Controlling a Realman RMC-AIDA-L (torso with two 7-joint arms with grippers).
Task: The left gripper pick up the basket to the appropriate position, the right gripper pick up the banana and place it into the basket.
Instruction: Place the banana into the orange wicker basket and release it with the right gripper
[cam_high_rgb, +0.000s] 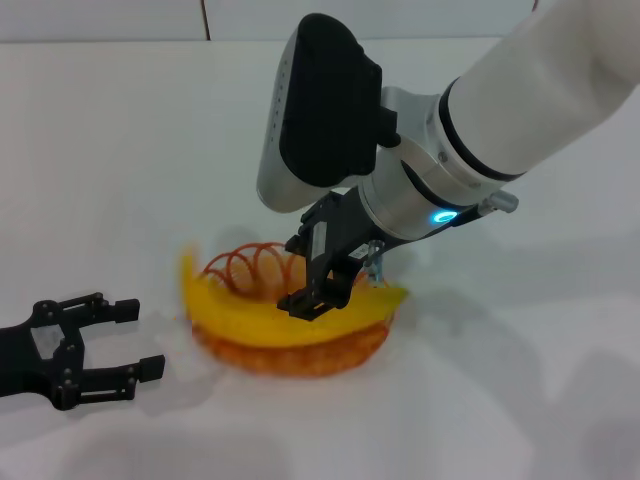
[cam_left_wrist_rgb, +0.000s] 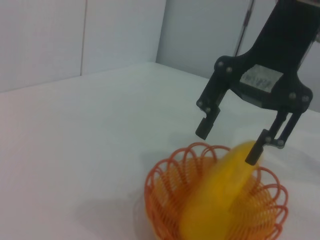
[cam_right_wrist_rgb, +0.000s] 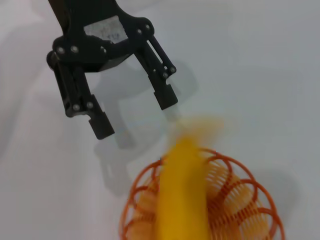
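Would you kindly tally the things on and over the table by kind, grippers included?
Bananas: 1, the banana lying in the basket.
Baskets: 1, the orange basket on the table.
Grippers: 2, the left gripper open beside the basket, the right gripper open just over the banana.
Total: 4.
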